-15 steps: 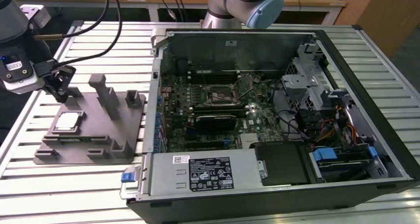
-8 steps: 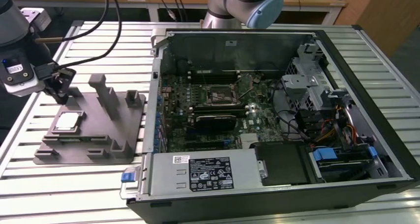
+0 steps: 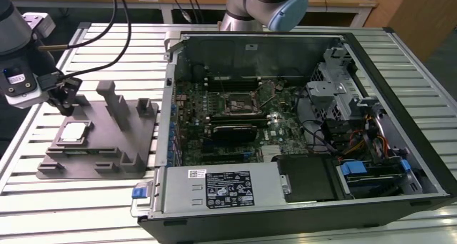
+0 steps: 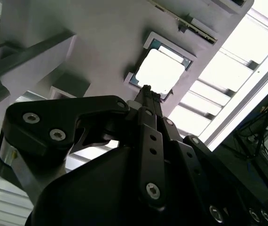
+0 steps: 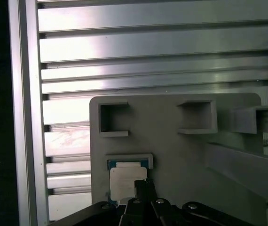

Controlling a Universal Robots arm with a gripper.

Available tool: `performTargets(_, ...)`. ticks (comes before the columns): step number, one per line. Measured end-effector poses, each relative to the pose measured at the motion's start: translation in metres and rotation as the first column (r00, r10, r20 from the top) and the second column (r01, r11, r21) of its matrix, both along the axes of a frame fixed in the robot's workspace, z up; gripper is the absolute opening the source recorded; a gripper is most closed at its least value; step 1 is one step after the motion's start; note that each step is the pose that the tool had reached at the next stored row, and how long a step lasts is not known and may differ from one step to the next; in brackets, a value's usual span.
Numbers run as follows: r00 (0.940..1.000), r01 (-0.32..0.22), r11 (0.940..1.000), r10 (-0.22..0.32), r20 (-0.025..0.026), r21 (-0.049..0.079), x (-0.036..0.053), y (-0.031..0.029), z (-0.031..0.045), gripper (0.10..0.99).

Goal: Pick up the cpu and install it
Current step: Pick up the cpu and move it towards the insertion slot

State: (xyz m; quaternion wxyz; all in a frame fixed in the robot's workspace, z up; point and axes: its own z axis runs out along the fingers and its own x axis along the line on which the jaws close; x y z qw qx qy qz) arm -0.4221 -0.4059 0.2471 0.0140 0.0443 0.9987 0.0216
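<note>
The cpu (image 3: 74, 132) lay flat in a recess of the grey tray (image 3: 93, 150) on the slatted bench (image 3: 43, 201), beside the open computer case (image 3: 250, 51). The claw (image 4: 146, 90) hovered just above it, tips drawn together, holding nothing. This looked like the approach to pickup. A grasp would call for the tips to spread across the chip's edges.

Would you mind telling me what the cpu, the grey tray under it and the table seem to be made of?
The cpu: metal lid, likely; pale silver sheen. The tray: probably matte grey plastic; dull, no glare. The table: apparently aluminium slats; bright reflective ribs.
</note>
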Motion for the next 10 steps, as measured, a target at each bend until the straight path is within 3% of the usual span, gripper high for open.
performTargets(10, 1.0000, 0.000, 1.0000, 0.000, -0.0010, 0.000, -0.0050, -0.0009, -0.0106, 0.106)
